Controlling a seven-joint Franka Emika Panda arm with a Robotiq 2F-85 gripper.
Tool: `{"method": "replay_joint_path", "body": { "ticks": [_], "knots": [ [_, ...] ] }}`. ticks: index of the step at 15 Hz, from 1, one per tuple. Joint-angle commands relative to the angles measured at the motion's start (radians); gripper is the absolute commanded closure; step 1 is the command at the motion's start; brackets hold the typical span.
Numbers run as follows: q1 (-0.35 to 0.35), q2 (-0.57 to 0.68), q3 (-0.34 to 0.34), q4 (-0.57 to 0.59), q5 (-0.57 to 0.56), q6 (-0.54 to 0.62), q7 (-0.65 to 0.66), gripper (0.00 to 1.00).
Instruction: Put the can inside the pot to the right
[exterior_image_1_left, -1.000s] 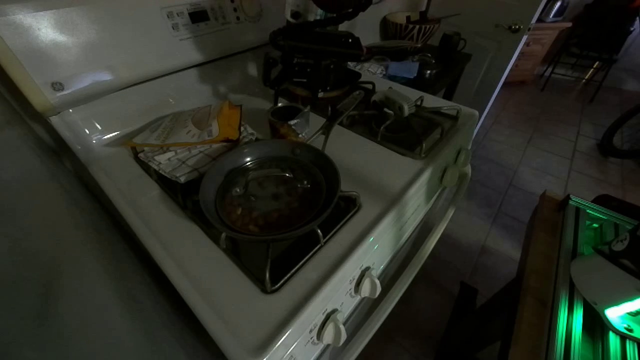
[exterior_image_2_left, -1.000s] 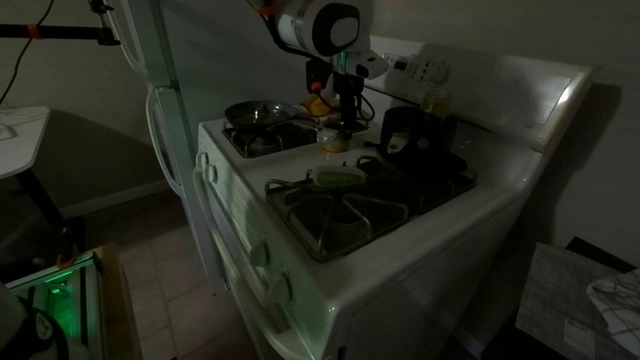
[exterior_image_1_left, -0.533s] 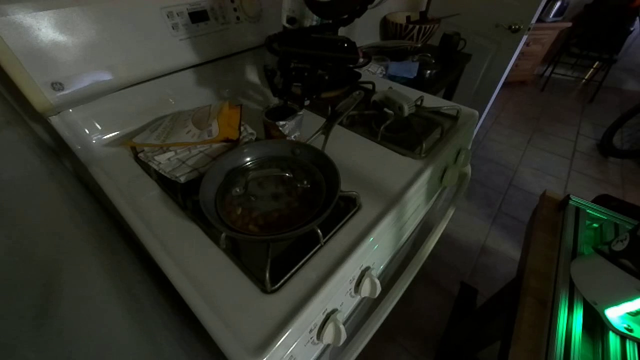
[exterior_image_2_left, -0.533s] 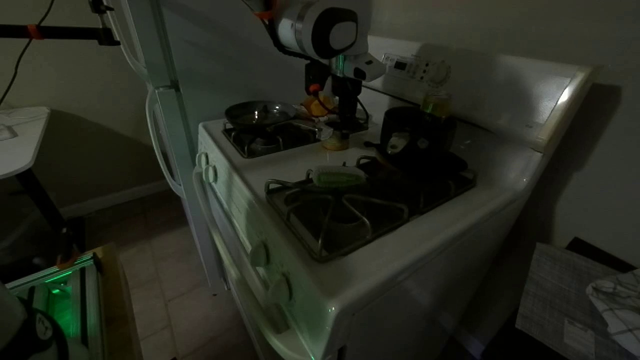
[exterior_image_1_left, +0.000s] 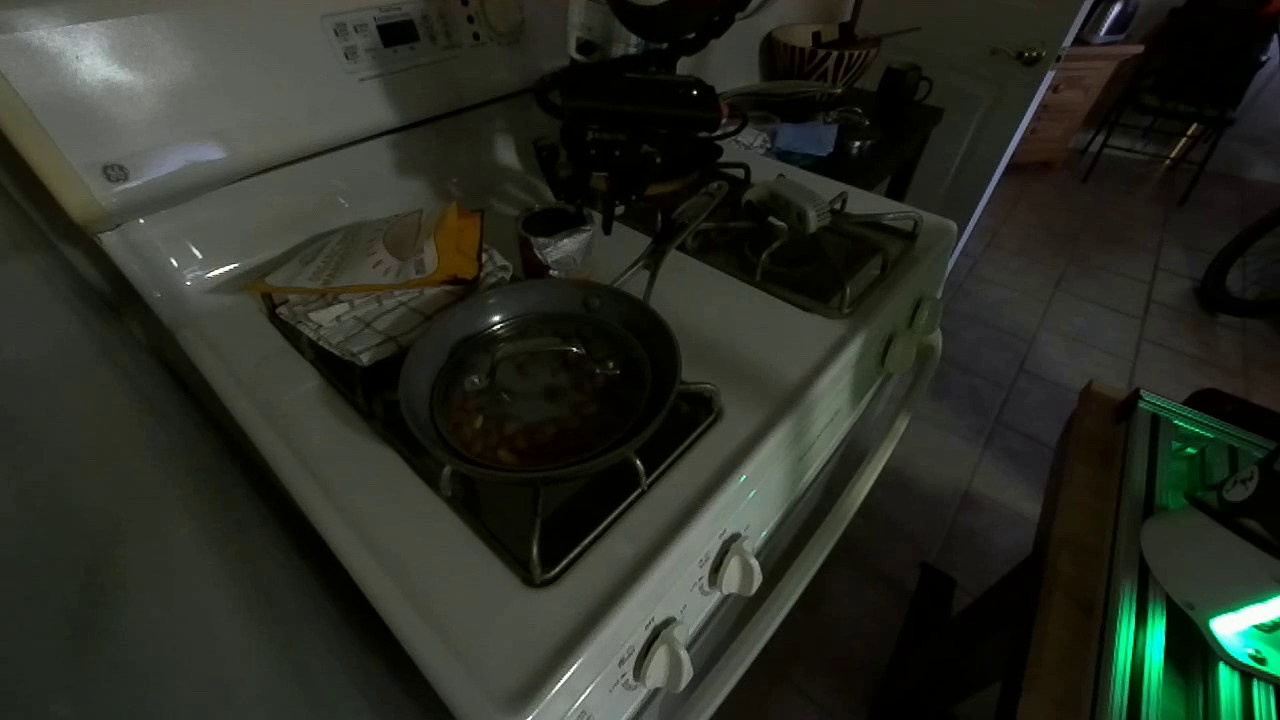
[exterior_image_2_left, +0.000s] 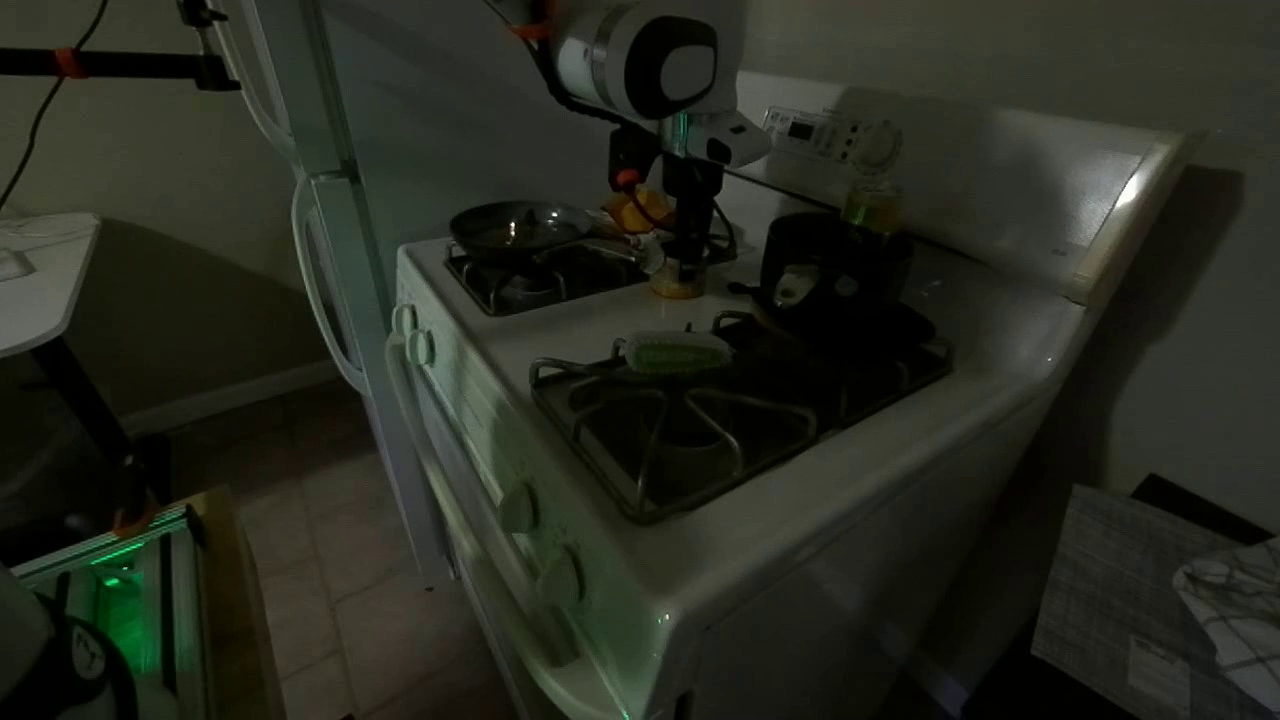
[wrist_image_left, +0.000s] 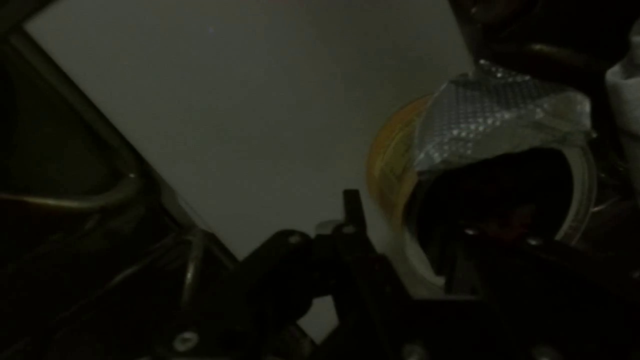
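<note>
Currently the fingers (wrist_image_left: 354, 212) stand apart, one overlapping the upright can (wrist_image_left: 392, 167) in the wrist view.

Wrist view downward, apparently near the can (wrist_image_left: 393, 175)

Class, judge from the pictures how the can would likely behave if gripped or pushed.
The can is probably stiff: its visible rim curves evenly. Its foil, partly peeled and creased, would likely bend at a touch. Standing upright on a glossy stovetop, the can may slide rather than roll.
</note>
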Motion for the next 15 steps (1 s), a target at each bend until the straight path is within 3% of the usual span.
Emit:
{"method": "replay_joint_path", "body": {
  "ticks": [1,6,15],
  "knots": [
    [0.017,-0.02,-0.015,-0.005,-0.006,-0.03,0.023,0.99],
    [0.009,-0.079,-0.01,-0.014,-0.001,-0.066,0.005,0.97],
    [-0.038,-0.251,-0.033,0.031,-0.016,-0.298,0.044,0.97]
  ]
}}
